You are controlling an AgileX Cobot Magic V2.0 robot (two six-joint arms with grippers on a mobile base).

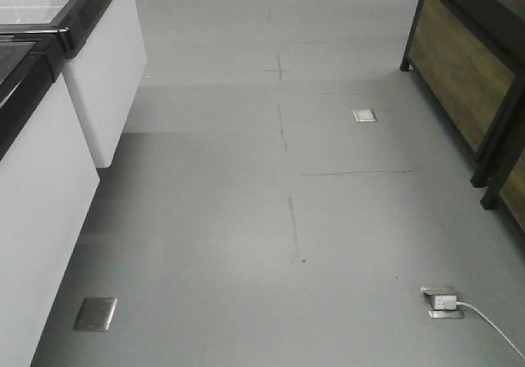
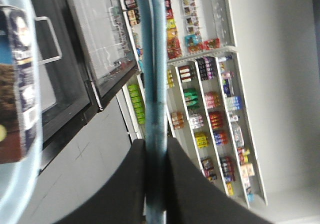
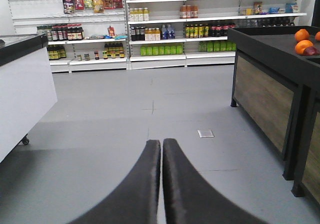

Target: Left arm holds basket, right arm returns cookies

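In the left wrist view my left gripper (image 2: 156, 143) is shut on a blue handle (image 2: 152, 58) of the basket, which runs up between the black fingers. The basket's pale blue rim (image 2: 31, 149) curves down the left edge. Inside it stands the cookies box (image 2: 19, 83), dark navy with a brown band. In the right wrist view my right gripper (image 3: 161, 143) is shut with nothing between its fingers, hanging above bare grey floor. Neither arm nor the basket shows in the front view.
White freezer cabinets (image 1: 49, 178) with black tops line the left. A dark wood-panelled display stand (image 1: 467, 71) is on the right, with oranges (image 3: 302, 39) on top. Stocked shelves (image 3: 165, 28) cross the far wall. A floor socket box with a white cable (image 1: 443, 301) lies at lower right.
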